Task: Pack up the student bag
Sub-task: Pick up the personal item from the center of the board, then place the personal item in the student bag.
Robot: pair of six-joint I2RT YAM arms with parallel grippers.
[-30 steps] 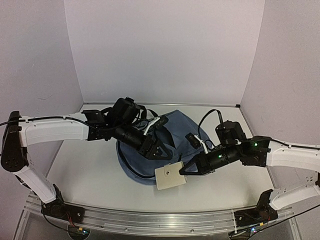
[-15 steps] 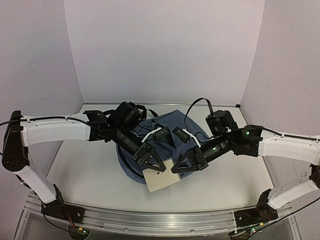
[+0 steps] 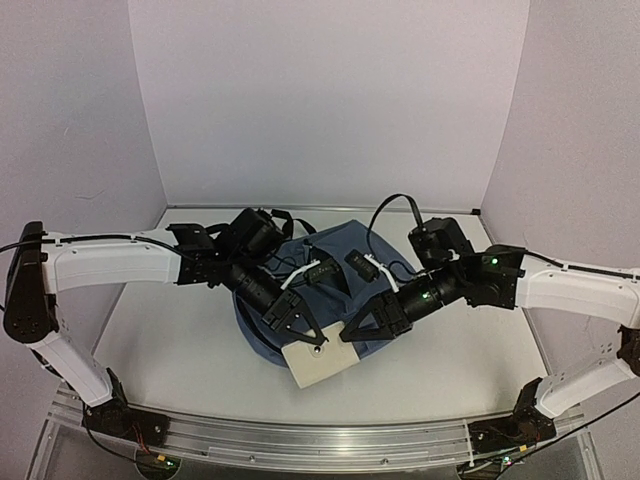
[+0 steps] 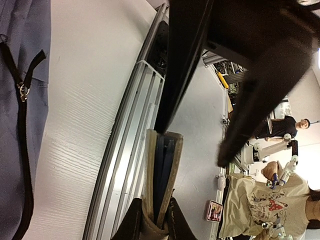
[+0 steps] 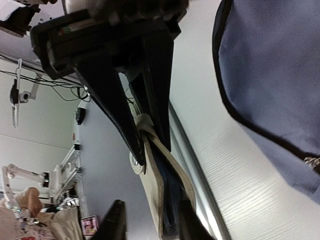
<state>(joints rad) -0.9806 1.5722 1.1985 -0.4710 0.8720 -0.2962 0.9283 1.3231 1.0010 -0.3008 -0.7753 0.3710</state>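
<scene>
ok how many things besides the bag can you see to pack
1: a flat beige case, at the jaws of the left gripper and right gripper, by the student bag's near edge. Anything inside or under the bag would be hidden.

A slate-blue student bag is lying in the middle of the white surface, with both arms reaching over it. The left tool and the right tool are meeting at the bag's near rim. Each is touching the far edge of a flat beige case. The case is sitting tilted, with its far edge overlapping the bag's rim.
</scene>
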